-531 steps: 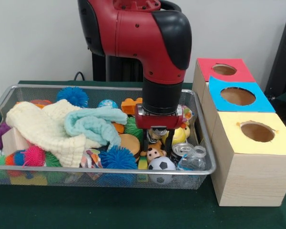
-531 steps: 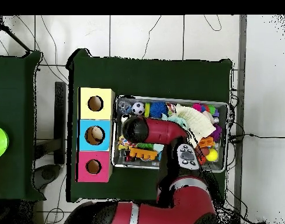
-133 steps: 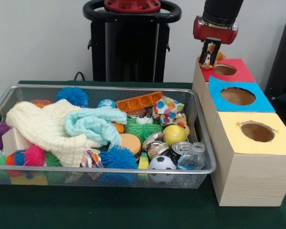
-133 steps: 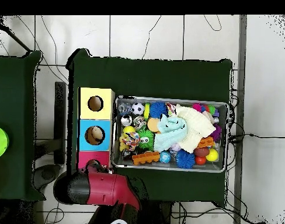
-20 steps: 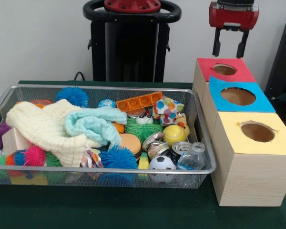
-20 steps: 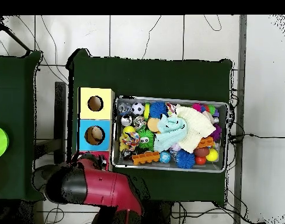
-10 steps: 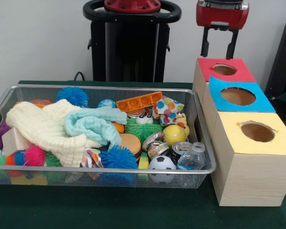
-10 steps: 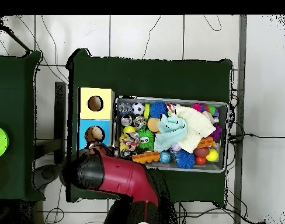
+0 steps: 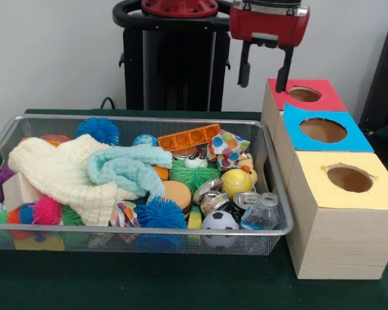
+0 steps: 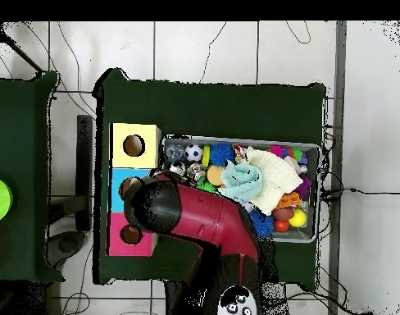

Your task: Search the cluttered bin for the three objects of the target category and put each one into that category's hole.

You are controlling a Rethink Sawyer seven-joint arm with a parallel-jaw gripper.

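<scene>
The tool [image 9: 264, 75] hangs empty with its two black fingers [image 9: 244, 66] spread wide, high above the gap between the wire bin [image 9: 277, 194] and the red-topped box [image 9: 323, 98]. Nothing is held between them. In the overhead view the arm [image 10: 187, 215] reaches over the near corner of the bin and hides part of the blue-topped box [image 10: 115, 188].

Judged from this, the step in hand is the transit between a drop and the next pick: the tool sits off the holes and toward the clutter, so another search of the bin looks due. Which category is the target cannot be told from the pictures alone.

Candidates lie packed in the bin's right end in the front view: a spotted soft toy [image 9: 227, 148], a yellow ball [image 9: 236, 182], a small soccer ball [image 9: 218, 222], a crushed can [image 9: 246, 199] and a clear plastic bottle [image 9: 261, 216]. The cream cloth [image 9: 58, 173] and the pale blue cloth [image 9: 127, 168] cover much of the left half and may hide more.

The next move calls for centring the tool over one chosen item, descending straight between its neighbours, and keeping the wide fingers clear of the bin's rim and of the cloths, which could snag and lift with the pick.
</scene>
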